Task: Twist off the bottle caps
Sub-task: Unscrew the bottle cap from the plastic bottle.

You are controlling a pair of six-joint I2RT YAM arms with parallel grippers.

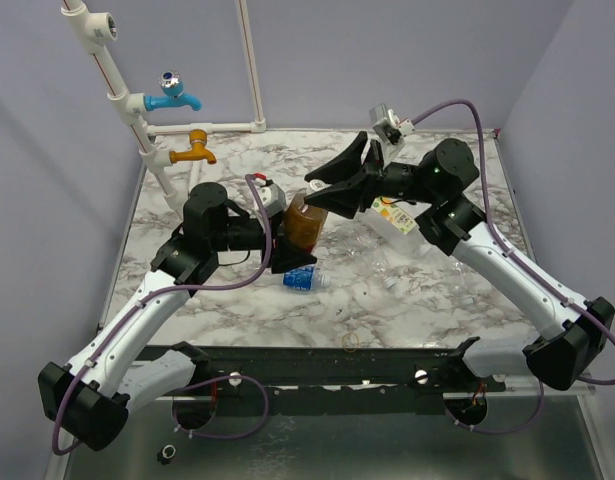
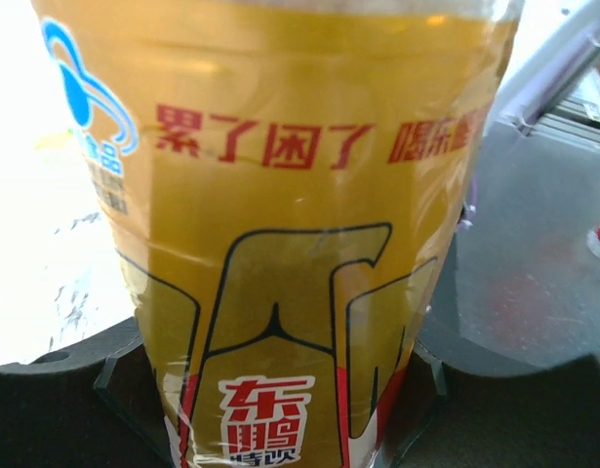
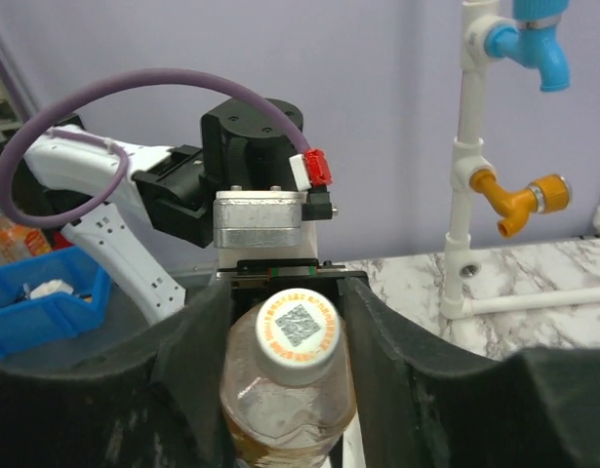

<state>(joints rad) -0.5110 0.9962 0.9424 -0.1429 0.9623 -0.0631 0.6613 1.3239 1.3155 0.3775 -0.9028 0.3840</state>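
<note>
the left gripper is clamping an amber bottle, 1 dark finger pressing each side of its glossy label. the bottle's white cap is sitting between the 2 fingers of the right gripper, close to both; whether they are pinching it cannot be told. the bottle is looking fairly light, thin-walled and slick, likely denting under a hard squeeze. the small stiff cap is probably best pinched across its side wall.

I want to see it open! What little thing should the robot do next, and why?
Probably close the right gripper snugly on the white cap, ready to twist: the cap is still on the amber bottle, sits between its jaws, and the left gripper clamps the bottle's body.
</note>
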